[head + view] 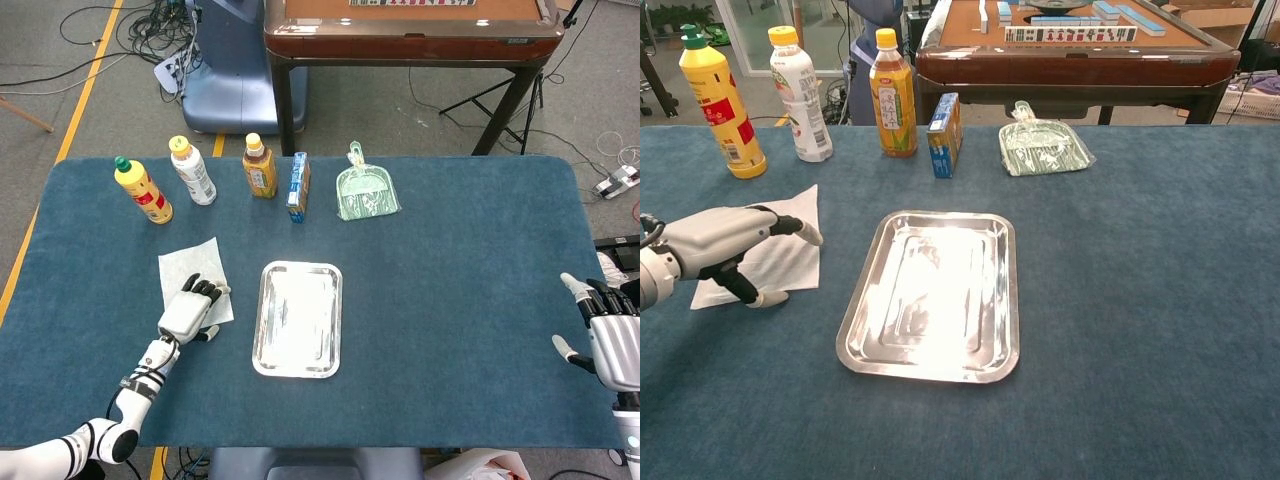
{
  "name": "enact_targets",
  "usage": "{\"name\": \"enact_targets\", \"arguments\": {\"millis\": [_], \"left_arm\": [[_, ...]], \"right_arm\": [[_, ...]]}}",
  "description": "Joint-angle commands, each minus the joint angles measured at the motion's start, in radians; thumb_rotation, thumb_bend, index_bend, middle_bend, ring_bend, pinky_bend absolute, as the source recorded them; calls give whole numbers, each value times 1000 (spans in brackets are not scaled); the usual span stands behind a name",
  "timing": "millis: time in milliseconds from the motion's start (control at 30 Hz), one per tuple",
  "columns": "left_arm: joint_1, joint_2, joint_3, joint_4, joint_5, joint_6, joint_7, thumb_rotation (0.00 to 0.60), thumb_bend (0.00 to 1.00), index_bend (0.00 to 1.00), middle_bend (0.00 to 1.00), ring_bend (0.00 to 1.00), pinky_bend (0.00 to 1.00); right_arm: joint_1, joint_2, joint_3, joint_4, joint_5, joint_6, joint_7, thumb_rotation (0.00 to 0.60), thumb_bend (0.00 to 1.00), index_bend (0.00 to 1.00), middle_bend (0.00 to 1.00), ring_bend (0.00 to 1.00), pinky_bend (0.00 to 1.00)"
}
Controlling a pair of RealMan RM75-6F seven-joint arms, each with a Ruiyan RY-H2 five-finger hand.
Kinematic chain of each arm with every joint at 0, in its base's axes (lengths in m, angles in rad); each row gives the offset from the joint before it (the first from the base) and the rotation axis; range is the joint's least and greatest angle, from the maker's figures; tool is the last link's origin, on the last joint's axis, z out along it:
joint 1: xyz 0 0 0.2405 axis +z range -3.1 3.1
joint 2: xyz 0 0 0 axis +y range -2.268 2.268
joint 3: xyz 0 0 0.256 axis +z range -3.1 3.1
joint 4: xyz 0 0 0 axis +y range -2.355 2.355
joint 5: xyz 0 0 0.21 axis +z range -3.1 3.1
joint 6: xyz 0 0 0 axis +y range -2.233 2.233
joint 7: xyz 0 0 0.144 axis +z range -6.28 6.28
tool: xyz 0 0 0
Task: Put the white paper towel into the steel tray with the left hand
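The white paper towel (pixel 190 270) (pixel 790 245) lies flat on the blue table, left of the steel tray (pixel 298 318) (pixel 932 294). My left hand (pixel 188 311) (pixel 720 250) hovers over the towel's near right part with its fingers spread and extended; it holds nothing, and I cannot tell whether the fingertips touch the paper. The tray is bare, with only glare inside. My right hand (pixel 610 335) is at the table's far right edge, fingers apart and holding nothing; the chest view does not show it.
Along the back stand a yellow bottle (pixel 143 190), a white bottle (pixel 192 171), an amber tea bottle (pixel 260 166), a blue carton (pixel 298 186) and a green dustpan (pixel 366 189). A brown table (pixel 410 25) stands behind.
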Motion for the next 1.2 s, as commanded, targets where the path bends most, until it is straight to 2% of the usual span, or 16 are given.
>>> {"name": "enact_targets", "arguments": {"millis": [33,433,867,1200], "left_arm": [[2,-4,-1,10,-5,8,-1,600,246,221,180,147,44],[6,-6,12,25,-14,21,11,600,246,227,180,147,45],[7,-5,0,51,-43,24,7,600,246,263,180,147,44],[7,-22,-1,112,-34,36,-24,600,246,312,180,152,48]], "right_arm": [[-1,-1,-1,1,2,0,2,600,207,139,240,132,200],[1,0,1,-2,-2,-4,0,600,208,139,240,132,200],[3,-1,3,-7,2,-9,-7,600,208,139,240,132,200],[4,-1,4,-12,5,-12,-13,600,208,145,240,132,200]]}}
